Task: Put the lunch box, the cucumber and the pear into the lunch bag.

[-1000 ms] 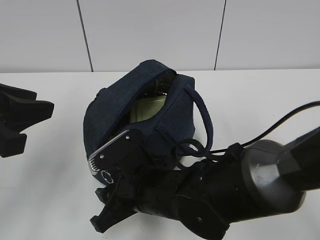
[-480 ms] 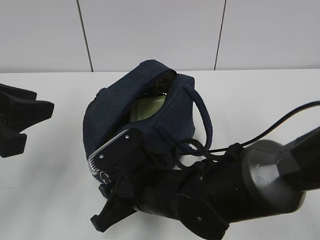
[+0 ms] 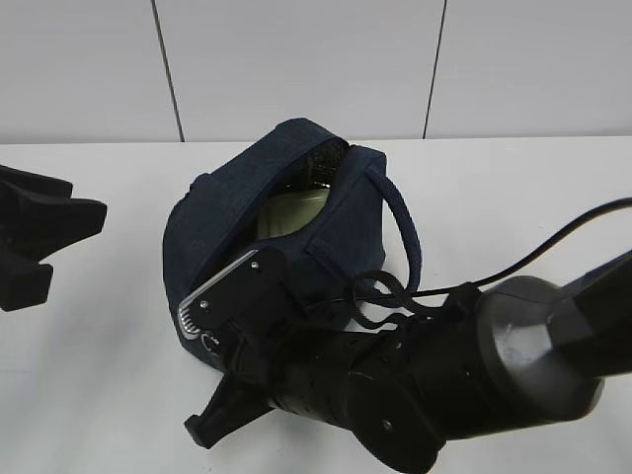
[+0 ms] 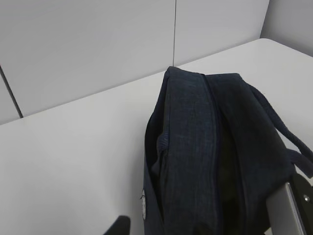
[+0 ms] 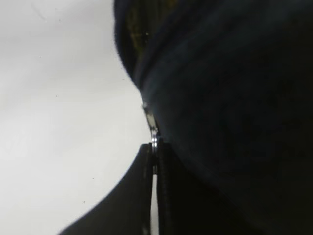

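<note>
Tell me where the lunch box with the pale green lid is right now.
In the exterior view, the pale sage-green lidded lunch box sits inside the dark navy fabric lunch bag at table centre, visible through its open top, just behind the right gripper.

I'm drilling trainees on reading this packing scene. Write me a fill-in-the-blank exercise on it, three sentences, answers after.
1. Through the open top of the lunch bag shows the pale ____ lid of the lunch box.
2. The right pincer is shut on the bag's metal ____ pull.
3. The left pincer waits apart from the bag, holding ____.

Missing words: green; zipper; nothing
</note>
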Controlling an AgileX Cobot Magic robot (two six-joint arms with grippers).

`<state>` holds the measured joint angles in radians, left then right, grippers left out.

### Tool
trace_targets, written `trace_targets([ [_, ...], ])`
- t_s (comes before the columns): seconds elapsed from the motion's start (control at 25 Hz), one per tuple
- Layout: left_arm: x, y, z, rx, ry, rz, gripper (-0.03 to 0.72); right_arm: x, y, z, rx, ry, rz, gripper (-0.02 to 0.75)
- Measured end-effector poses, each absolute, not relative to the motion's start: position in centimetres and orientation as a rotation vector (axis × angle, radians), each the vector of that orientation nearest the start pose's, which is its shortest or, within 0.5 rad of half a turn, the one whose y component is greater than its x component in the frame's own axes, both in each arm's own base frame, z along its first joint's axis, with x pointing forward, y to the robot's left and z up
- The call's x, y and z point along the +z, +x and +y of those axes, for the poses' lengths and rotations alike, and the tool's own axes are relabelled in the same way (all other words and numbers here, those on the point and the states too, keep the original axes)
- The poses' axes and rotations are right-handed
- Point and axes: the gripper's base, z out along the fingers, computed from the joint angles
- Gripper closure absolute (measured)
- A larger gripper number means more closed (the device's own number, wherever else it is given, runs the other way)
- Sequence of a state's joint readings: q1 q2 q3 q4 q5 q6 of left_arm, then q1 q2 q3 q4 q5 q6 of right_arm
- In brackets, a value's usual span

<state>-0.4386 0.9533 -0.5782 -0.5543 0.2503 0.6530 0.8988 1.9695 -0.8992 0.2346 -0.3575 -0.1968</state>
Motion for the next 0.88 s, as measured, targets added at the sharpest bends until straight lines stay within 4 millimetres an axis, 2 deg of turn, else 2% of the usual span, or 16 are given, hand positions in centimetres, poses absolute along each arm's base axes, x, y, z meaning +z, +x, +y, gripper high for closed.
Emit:
trace_targets([
  [0.2, 28.2, 17.0, -9.3, -0.334, 0.646, 1.983, 0.447, 11.8, 23.9, 28.9, 0.416, -0.918, 2.054, 0.738],
  [0.44, 27.6, 17.0, -9.5, -0.347, 0.675, 2.026, 0.447, 13.0, 23.8, 28.8, 0.428, -0.914, 2.044, 0.738],
  [0.6, 26.7, 17.4, -9.8, -0.353, 0.716, 2.078, 0.447, 12.8, 23.6, 28.7, 0.423, -0.931, 2.074, 0.738],
  [0.88, 26.1, 16.5, -10.3, -0.439, 0.814, 2.140, 0.447, 12.7, 23.5, 28.7, 0.418, -0.951, 2.078, 0.738],
])
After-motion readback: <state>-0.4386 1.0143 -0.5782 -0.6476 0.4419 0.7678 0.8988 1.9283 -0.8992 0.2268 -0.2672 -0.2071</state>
